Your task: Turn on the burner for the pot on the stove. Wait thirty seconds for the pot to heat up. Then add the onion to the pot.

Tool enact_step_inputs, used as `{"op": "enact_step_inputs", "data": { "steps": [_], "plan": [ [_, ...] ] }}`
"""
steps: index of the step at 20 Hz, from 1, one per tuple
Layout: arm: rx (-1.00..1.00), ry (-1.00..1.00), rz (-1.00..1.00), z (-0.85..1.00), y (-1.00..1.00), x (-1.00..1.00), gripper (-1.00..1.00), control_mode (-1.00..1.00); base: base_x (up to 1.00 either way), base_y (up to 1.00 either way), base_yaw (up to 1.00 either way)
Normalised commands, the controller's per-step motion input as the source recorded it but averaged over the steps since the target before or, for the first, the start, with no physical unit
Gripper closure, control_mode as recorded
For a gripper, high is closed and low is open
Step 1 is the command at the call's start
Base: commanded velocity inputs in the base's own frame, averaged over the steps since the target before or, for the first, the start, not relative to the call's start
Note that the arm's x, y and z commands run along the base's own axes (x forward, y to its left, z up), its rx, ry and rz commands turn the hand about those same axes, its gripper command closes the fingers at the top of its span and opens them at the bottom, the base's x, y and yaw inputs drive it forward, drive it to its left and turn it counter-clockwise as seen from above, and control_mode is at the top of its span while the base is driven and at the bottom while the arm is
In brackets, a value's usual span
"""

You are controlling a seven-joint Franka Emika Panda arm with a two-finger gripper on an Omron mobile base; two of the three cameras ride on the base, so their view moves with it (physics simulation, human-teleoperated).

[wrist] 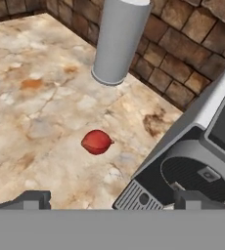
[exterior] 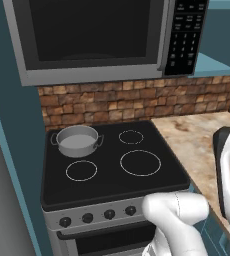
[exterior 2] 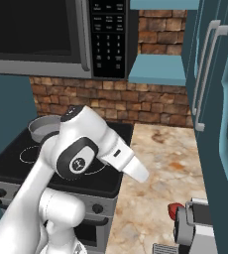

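Left base view: the small grey metal pot [exterior: 77, 140] sits on the back-left ring of the black glass stove [exterior: 112, 172].

Right base view: the small red onion [exterior 2: 175, 210] lies on the marbled desk [exterior 2: 155, 168] beside a grey machine [exterior 2: 195, 225].

Hand view: the hand [wrist: 112, 200] is spread wide, released, hovering over the onion [wrist: 96, 141], which lies just ahead between its fingertips; a grey cylinder [wrist: 119, 39] stands beyond.

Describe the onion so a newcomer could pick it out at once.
Start at the marbled stone counter right of the stove. In the hand view, the onion lies bare on it, between a tall grey cylinder by the brick wall and a grey coffee machine. It is the one small, round, red thing there, touching neither neighbour.
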Motion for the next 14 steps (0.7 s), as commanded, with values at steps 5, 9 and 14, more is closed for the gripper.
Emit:
{"op": "enact_step_inputs", "data": {
  "steps": [5, 9, 14],
  "plan": [
    [0.08, 0.0, 0.0, -0.2, -0.15, 0.0, -1.0, -1.0, 0.0, 0.0, 0.0],
    [0.02, 0.0, 0.01, -0.36, -0.01, 0.0, -1.0, -1.0, 0.0, 0.0, 0.0],
    [-0.02, 0.0, 0.13, -0.4, 0.0, 0.0, -1.0, -1.0, 0.0, 0.0, 0.0]
  ]
}}
